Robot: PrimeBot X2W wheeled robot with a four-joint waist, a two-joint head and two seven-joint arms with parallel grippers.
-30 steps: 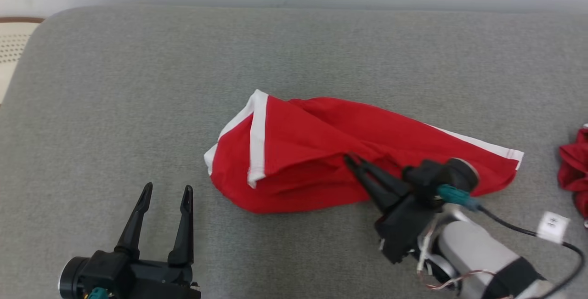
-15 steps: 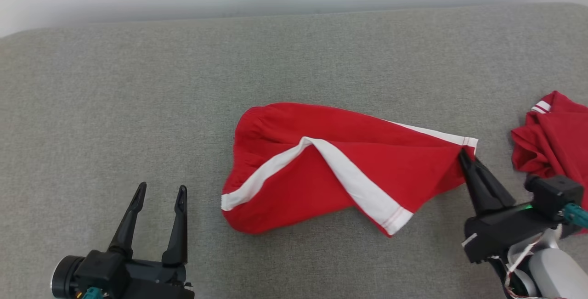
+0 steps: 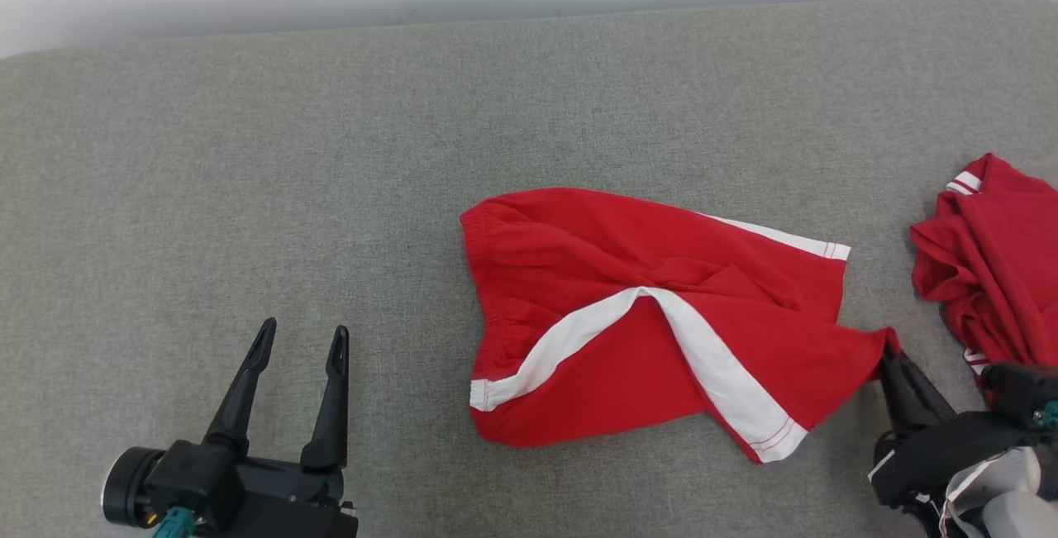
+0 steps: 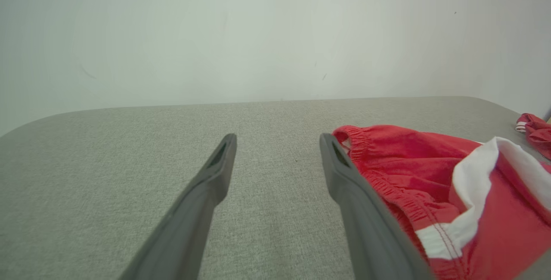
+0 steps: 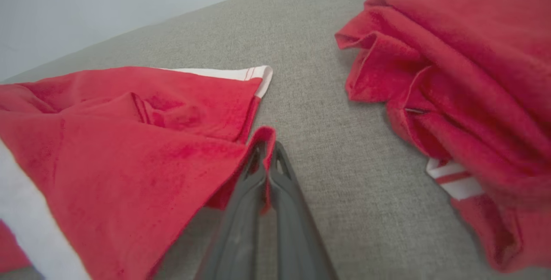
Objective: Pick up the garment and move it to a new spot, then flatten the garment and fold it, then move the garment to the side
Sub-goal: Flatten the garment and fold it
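Here the red garment lies rumpled on the grey cushion, right of the cushion's middle. Its elastic waistband faces the cushion's left side, and a white stripe bends in an upside-down V across its top layer. At the cushion's near right, the right gripper has its fingers pressed together on a red corner of the garment's hem, pinching the cloth at the tips. The left gripper is over the cushion's near left, fingers spread with nothing between them. A second red cloth lies bunched at the cushion's right edge.
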